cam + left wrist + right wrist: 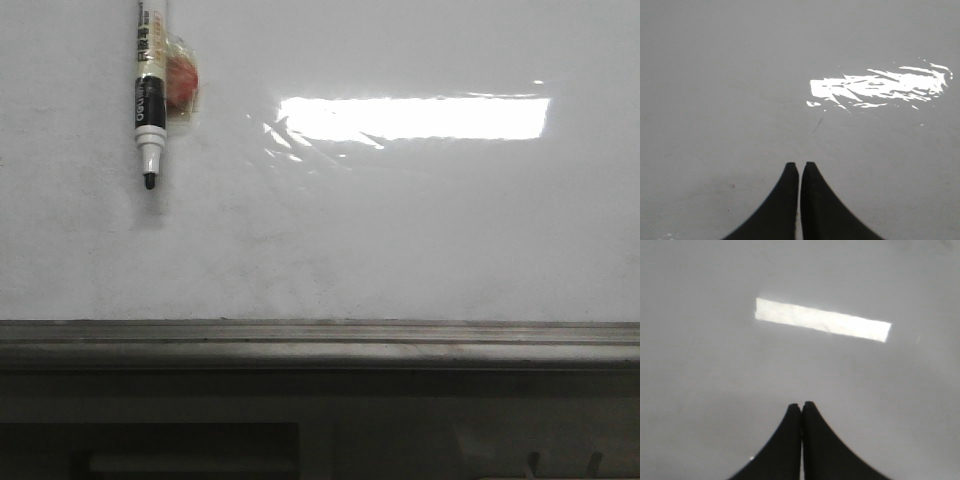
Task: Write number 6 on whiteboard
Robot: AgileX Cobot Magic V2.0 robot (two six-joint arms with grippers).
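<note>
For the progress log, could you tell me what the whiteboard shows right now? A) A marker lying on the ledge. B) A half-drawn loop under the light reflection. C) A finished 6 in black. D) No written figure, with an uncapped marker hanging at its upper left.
D: the whiteboard bears only faint smudges, and the marker hangs tip down at its upper left, no gripper on it.

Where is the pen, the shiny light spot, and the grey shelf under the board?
marker pen (149,95), front view: on its black barrel.
light reflection (415,117), front view: middle of the bright rectangle.
grey ledge (320,342), front view: middle of its top strip.
</note>
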